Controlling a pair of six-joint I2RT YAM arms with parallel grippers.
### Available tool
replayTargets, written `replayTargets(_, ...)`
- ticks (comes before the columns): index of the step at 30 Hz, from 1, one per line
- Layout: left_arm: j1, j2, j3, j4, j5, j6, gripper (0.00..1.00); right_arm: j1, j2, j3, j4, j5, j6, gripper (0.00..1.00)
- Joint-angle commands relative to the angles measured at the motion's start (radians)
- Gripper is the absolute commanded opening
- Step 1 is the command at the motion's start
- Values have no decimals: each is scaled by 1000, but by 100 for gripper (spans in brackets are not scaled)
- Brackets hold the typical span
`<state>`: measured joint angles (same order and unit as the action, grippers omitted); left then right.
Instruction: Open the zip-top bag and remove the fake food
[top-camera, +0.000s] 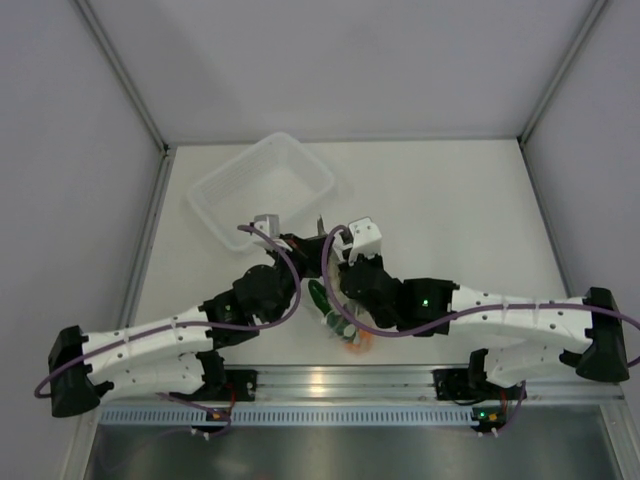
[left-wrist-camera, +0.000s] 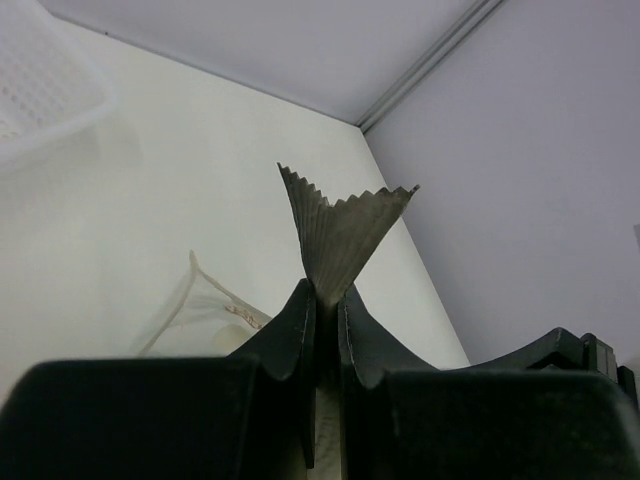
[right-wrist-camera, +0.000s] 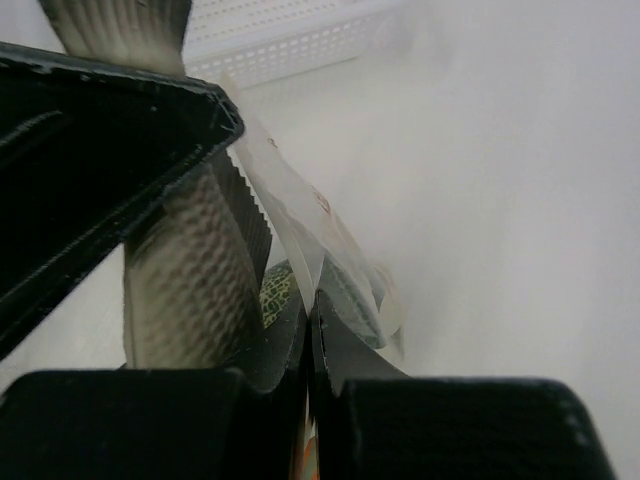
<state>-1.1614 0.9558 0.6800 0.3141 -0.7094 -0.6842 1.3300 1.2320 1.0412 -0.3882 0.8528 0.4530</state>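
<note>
Basket (top-camera: 232, 166) sits beyond while left pincer (left-wrist-camera: 325, 300) clamps fish (left-wrist-camera: 340, 235) tail, right pincer (right-wrist-camera: 310, 312) pinches zip-top bag (right-wrist-camera: 298, 232).

Most of fish (left-wrist-camera: 340, 230) hidden in left end effector (left-wrist-camera: 325, 297) — basket (left-wrist-camera: 40, 100) blurred, cut off at pic edge.

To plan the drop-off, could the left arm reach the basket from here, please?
Probably yes: the basket lies just beyond the left gripper, which is shut on the fish, with nothing between them.
</note>
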Motion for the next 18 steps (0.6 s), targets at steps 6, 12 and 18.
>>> replayTargets(6, 25, -106, 49, 100, 43, 25, 0, 11, -29, -4, -51, 104, 62, 0)
replayTargets(12, 138, -130, 67, 100, 242, -14, 0, -12, -14, -21, -29, 98, 72, 0)
replayTargets(18, 436, -127, 105, 98, 549, -156, 0, -43, -8, -32, -28, 66, 78, 0)
